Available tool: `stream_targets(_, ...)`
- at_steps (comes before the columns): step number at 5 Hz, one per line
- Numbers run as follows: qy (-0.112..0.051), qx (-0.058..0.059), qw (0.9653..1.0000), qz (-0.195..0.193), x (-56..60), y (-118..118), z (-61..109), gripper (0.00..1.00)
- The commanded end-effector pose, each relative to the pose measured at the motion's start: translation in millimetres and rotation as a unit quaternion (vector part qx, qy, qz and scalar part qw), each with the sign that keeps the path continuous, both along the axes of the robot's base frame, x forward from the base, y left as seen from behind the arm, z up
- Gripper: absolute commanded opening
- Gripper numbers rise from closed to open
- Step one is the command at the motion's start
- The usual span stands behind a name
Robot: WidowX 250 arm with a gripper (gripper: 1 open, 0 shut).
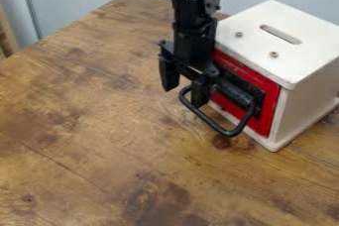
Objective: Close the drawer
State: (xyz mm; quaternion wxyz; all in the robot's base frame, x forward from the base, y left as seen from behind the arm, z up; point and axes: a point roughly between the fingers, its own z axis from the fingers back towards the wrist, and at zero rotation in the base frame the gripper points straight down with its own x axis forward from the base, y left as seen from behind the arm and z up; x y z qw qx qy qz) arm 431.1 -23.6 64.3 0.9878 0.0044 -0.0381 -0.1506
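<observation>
A cream-white box (294, 54) stands on the wooden table at the right. Its drawer (260, 98) has a red front panel that sits nearly flush with the box's face. A large black loop handle (219, 119) juts out from the panel toward the lower left. My black gripper (184, 83) points straight down just left of the red panel, over the far end of the handle. Its fingers stand open, with nothing held between them. One fingertip hangs close to the handle's bar; whether it touches I cannot tell.
The box's top has a slot (281, 35). The wooden table (93, 141) stretches to the left and front. The table's far edge runs along the upper left, with a pale wall behind.
</observation>
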Motion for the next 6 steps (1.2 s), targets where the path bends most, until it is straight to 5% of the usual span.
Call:
stream_targets(1,-0.114,-0.029,0.9925,0.032,28.7,-11,48.0,1.00)
stream_targets(3,-0.123,-0.038,0.9900,0.057,28.7,-4,63.4,1.00)
stream_targets(6,-0.134,-0.042,0.9877,0.069,27.6,-31,89.3,1.00)
